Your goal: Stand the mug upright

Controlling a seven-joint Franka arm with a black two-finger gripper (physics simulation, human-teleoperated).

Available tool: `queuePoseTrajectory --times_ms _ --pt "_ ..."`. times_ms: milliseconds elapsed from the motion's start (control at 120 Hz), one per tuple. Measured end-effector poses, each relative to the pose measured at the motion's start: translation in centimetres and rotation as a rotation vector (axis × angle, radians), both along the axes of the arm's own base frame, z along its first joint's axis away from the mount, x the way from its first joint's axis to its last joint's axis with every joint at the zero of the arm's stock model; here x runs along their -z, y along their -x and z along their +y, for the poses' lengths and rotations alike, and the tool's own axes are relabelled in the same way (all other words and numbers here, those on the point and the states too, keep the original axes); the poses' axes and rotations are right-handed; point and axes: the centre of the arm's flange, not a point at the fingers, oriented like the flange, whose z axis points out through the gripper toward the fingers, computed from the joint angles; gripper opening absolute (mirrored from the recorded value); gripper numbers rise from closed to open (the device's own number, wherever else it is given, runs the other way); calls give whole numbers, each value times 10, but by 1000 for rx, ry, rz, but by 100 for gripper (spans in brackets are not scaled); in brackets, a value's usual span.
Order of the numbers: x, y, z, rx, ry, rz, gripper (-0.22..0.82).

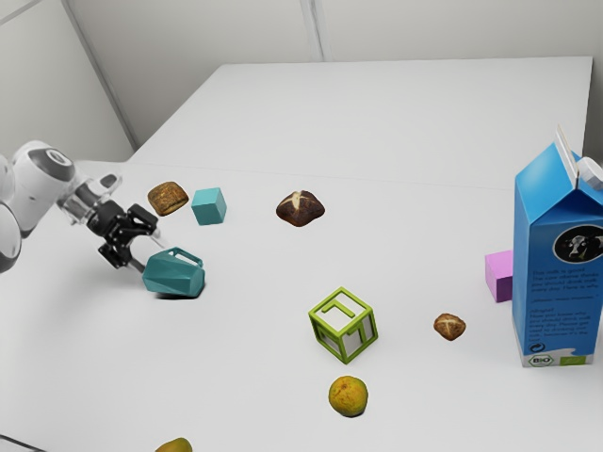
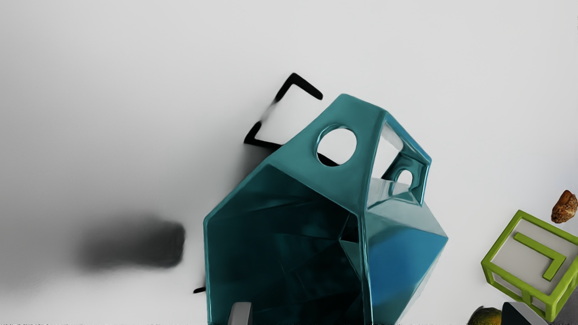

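**Teal mug (image 1: 174, 273) lay on its side by a parted gripper (image 1: 143, 247)**

In the exterior view, the mug lay on the table (image 1: 254, 367) just ahead of the fingertips. Far beyond it, well away from the gripper, stood a blue carton (image 1: 558, 292); I could read "BIO" near its foot, but not its small print with certainty. The nearer green-framed cube (image 1: 344, 325) bore a raised angular character that I couldn't name.

In the wrist view, the fingers stood wide apart, clamped on nothing, one tip (image 2: 240, 313) over the mug's mouth; contact I couldn't tell. The mouth faced the gripper. I took the mug for stiff and fairly light, its glossy facets slippery, perhaps brittle. The rim wall (image 2: 365, 266) or the pierced handle (image 2: 366, 149) looked the best hold. I saw no lettering on it.
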Motion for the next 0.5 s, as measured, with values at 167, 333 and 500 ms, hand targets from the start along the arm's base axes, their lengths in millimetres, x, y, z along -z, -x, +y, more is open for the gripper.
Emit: queuePoseTrajectory --times_ms 167,333,500 --pt "5 -3 -19 8 45 27 60" --pt "7 -7 -29 13 61 43 51" --pt "3 -10 -30 3 47 56 11"
